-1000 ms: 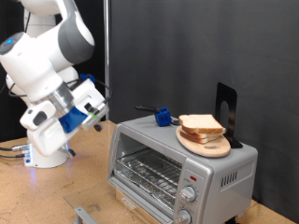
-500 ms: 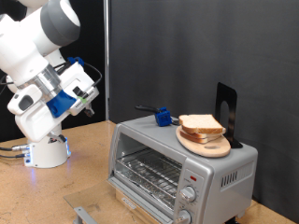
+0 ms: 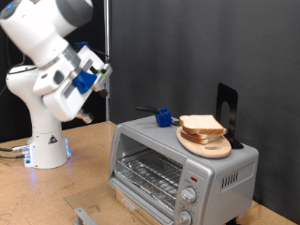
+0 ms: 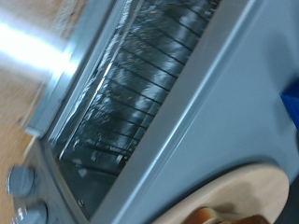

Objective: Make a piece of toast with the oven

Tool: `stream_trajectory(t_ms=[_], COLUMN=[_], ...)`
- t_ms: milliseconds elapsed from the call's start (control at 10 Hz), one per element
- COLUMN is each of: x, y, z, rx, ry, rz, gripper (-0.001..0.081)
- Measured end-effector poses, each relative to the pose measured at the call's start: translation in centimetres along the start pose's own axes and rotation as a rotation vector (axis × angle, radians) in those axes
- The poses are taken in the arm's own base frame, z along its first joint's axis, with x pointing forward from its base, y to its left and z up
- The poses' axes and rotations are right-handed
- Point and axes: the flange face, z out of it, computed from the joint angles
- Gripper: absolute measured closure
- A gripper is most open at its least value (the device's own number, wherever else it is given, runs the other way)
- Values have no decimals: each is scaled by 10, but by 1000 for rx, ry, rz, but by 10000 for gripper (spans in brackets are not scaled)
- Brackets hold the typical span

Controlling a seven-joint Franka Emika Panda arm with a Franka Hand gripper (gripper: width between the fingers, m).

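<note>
Toast is being carried on a round wooden board that is resting on top of the oven, toward the exterior view's right. Seen from this camera, the silver toaster oven is standing on the wooden table, its wire rack showing through the front and two knobs sitting at its right end. A small blue object is lying on the oven's top just left of the board, and a black upright piece is standing behind the board. The gripper is being held high in the air, well to the left of the oven and apart from everything — its fingers are spread, and nothing is seen between them.

In the wrist view, the oven is being looked at from above at a slant: the rack bars are showing through the open front, the knobs are appearing at one corner, and the board's pale rim is visible — the gripper's fingers are not shown here.
</note>
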Motion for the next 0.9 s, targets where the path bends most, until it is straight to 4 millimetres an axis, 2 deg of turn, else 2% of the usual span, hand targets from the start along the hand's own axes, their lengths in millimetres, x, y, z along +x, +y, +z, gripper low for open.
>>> stream_trajectory(t_ms=[200,300,500,600,900], x=[-6,-14,-14,-14,-17], y=[-36,-43,-44,-55,-109], z=[4,5,6,4,-1], rx=[-113,-174,-110,-62,-12], ry=[64,101,78,70,30], rz=[-201,-270,-210,-215,-360], gripper=[124,124,124,124,124])
